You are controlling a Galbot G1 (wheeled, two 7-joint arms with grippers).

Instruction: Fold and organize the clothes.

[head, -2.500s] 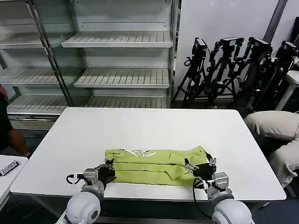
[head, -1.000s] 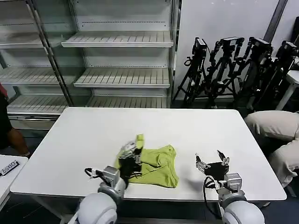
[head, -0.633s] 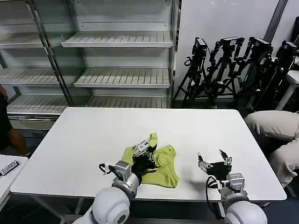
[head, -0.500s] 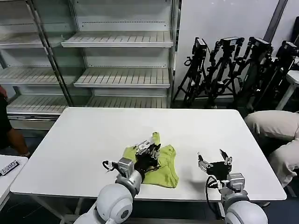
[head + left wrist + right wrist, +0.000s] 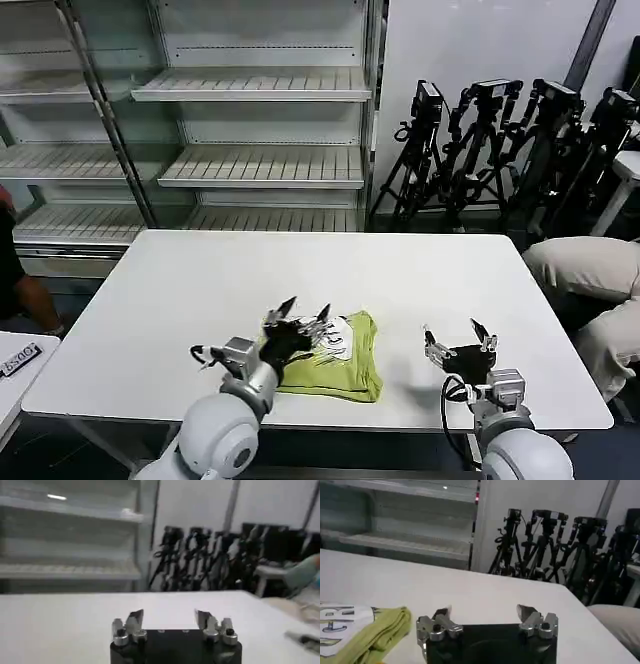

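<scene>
The clothes are one lime yellow-green T-shirt [image 5: 352, 368], lying folded into a compact bundle near the front of the white table [image 5: 190, 280]. A white patch with dark lettering faces up on top of it. My left gripper [image 5: 303, 309] hovers open high above the table, nothing between its fingers. The left wrist view has the same gripper [image 5: 169, 616] open above bare tabletop. My right gripper [image 5: 455, 334] stands open to the right of the shirt, apart from it. Seen from the right wrist, that gripper [image 5: 482, 612] is open and the shirt [image 5: 382, 629] lies off to its side.
A seated person's legs in beige trousers are past the table's right edge. Metal shelving [image 5: 250, 120] and a row of black tripods [image 5: 500, 150] stand behind the table. A person [image 5: 12, 270] is at the far left, beside a small side table [image 5: 15, 370].
The shirt lay spread in a long strip with both grippers at its ends. The left gripper carried its end over to the right, let go and now hovers open; the right gripper also released.
</scene>
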